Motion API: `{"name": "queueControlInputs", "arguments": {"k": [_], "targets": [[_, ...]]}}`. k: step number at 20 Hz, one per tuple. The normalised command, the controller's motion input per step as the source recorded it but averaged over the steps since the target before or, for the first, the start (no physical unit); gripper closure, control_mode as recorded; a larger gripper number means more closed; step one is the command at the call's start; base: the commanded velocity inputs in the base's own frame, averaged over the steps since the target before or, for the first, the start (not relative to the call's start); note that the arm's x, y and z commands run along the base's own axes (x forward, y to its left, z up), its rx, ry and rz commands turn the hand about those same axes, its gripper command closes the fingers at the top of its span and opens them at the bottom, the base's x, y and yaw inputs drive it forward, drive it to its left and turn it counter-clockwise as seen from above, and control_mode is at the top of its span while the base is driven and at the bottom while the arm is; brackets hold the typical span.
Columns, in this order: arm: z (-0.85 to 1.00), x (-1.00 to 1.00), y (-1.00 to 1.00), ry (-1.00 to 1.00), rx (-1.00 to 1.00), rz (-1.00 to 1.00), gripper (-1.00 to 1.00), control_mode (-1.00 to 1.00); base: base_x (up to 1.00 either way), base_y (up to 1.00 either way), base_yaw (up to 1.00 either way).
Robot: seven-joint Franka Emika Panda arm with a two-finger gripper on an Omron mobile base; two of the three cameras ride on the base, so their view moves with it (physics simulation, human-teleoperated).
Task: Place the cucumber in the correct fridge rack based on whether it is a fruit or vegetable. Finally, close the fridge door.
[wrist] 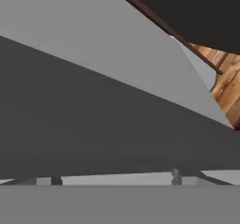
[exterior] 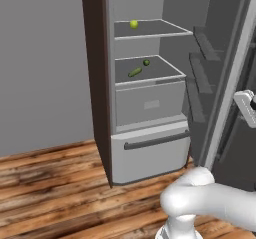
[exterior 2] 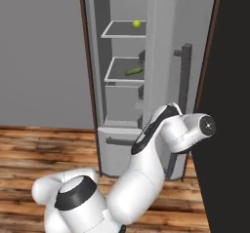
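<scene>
Closing stage: the cucumber (exterior: 135, 72) already lies on the fridge rack (exterior: 165, 76), so what remains, by the look of it, is the fridge door (exterior: 225, 68).
Cucumber: a slim dark green stick lying flat and slightly askew on the lower shelf, just beside a round dark green ball (exterior: 146, 62) — apart from it, not touching as far as can be told.
Upper shelf: carries a yellow-green ball (exterior: 134, 24), well apart from the cucumber.
Cucumber handling: likely light and stiff with a smooth skin that could roll; if it needed shifting, a pinch across its middle would suit best. It looks settled, so probably no further grip is called for.
Door: swung wide open, its inner bins facing the shelves; in the right base view its dark vertical bar handle (exterior 2: 185, 76) shows on the outer face.
Door handling: a heavy, rigid hinged panel — probably best pushed flat on its outer face or near the handle, away from the hinge.
Arm: reaches round behind the open door.
Jaws: spread wide with nothing between them; the hand view looks along grey panel surfaces close by, though contact cannot be told.
</scene>
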Motion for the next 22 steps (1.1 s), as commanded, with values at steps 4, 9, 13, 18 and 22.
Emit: {"name": "queueControlInputs", "arguments": {"k": [4,9,13,18,22], "targets": [[0.00,0.58,1.00,-0.10,-0.03,0.00,-1.00,-1.00,0.00,0.00,0.00],[0.00,0.55,1.00,-0.13,-0.01,0.00,-1.00,-1.00,0.00,0.00,0.00],[0.16,0.45,1.00,-0.20,0.00,0.00,-1.00,-1.00,0.00,0.00,0.00],[0.22,0.52,1.00,-0.22,0.00,-0.04,-1.00,-1.00,0.00,0.00,0.00],[0.31,0.62,1.00,-0.23,-0.02,-0.12,-1.00,-1.00,0.00,0.00,0.00]]}}
